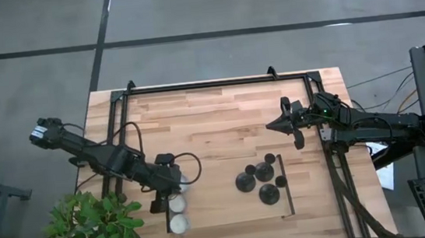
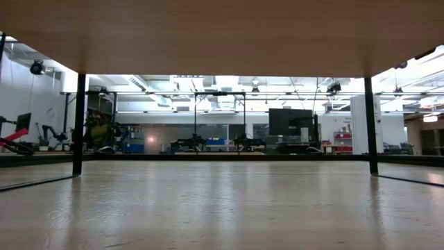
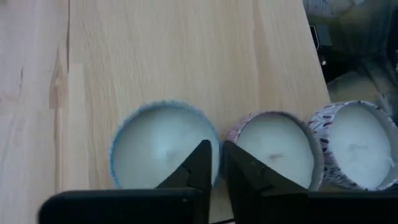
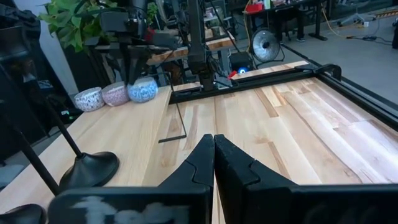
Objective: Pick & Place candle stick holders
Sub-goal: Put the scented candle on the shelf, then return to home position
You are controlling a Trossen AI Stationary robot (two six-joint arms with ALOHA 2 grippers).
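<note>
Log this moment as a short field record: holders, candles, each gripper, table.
holders: black candle stick holders clustered on the table's right half, untouched
candles: three small white candles in patterned cups; blue-rimmed cup beside a pink-patterned one, third next along
left gripper: low over the rim of the blue-rimmed cup, fingers nearly together; whether it pinches the rim cannot be told
right gripper: shut, empty, above bare wood, apart from the holders
table: light wooden top with a black frame

Robotics lab: open hall of workbenches, ceiling lights.
</note>
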